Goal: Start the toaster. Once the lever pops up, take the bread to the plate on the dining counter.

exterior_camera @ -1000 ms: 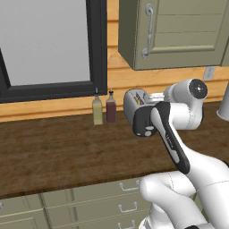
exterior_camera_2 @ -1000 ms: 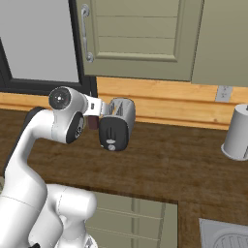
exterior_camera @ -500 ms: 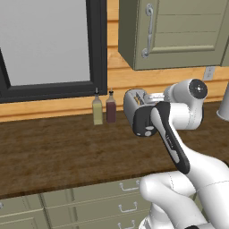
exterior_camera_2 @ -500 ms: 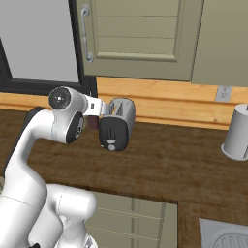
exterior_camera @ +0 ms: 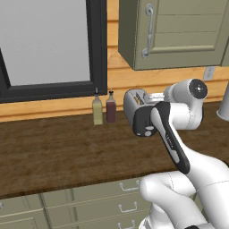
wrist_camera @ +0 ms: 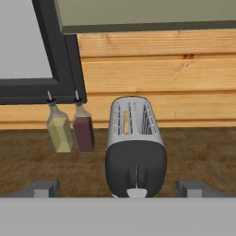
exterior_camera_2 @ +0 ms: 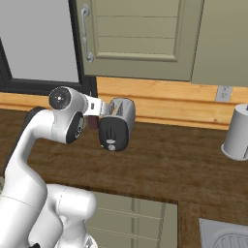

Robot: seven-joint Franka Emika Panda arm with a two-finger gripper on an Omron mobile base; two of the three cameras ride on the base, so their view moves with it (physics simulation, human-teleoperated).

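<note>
step: we line up on toaster (wrist_camera: 135,152) lever | gripper (wrist_camera: 119,188) spread wide, holding nothing | risk: our fingertip slips off lever, toaster never starts

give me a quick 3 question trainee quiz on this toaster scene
1. True or false: the pincer is shut on the toaster.
2. How many bottles stand beside the toaster?
3. The toaster's dark end panel faces: A) the wall B) the hand camera C) the ceiling

Key: 1 false, its fingers stand wide apart, holding nothing. 2 two, one yellowish, one dark red. 3 B.
</note>
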